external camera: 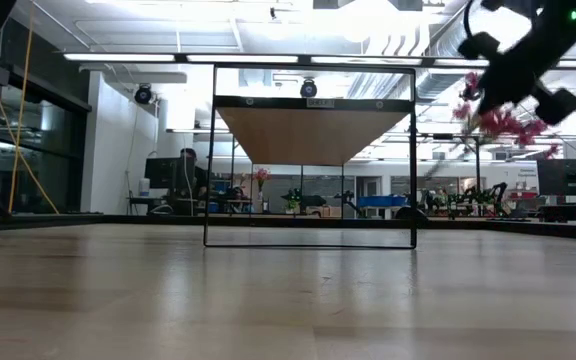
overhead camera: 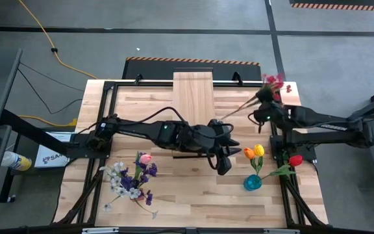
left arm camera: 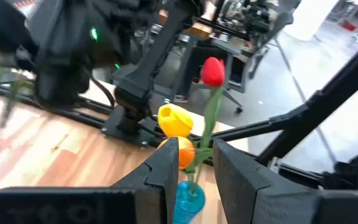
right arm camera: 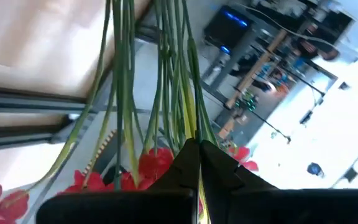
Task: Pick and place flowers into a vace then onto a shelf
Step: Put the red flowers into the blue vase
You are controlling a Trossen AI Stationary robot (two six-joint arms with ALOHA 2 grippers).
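A blue vase (overhead camera: 252, 182) stands on the table's right side with a yellow tulip (overhead camera: 259, 151), an orange tulip (overhead camera: 249, 154) and a red tulip (overhead camera: 295, 160) in it. My left gripper (overhead camera: 223, 164) is open just left of the vase. In the left wrist view its fingers frame the vase (left arm camera: 189, 200) without touching it. My right gripper (overhead camera: 263, 97) is up near the far right corner, shut on a red blossom spray (overhead camera: 274, 81). A pink tulip (overhead camera: 145, 158) and purple and white sprays (overhead camera: 130, 182) lie on the table's left. The shelf (overhead camera: 193, 91) stands at the far edge. My right gripper pinches several green stems (right arm camera: 190, 127) of the red spray between its two fingers, close to the blossom end. The blossoms (right arm camera: 154, 165) sit right beside the fingertips (right arm camera: 188, 158). The spray is lifted clear, and its long stems (overhead camera: 236, 112) slant out toward the shelf.
In the low view the shelf (external camera: 313, 135) is a raised board on a thin black frame (external camera: 208, 160). Black frame rails (overhead camera: 282, 162) run along the table's right edge beside the vase. Bare tabletop (overhead camera: 193, 195) lies between the loose flowers and the vase.
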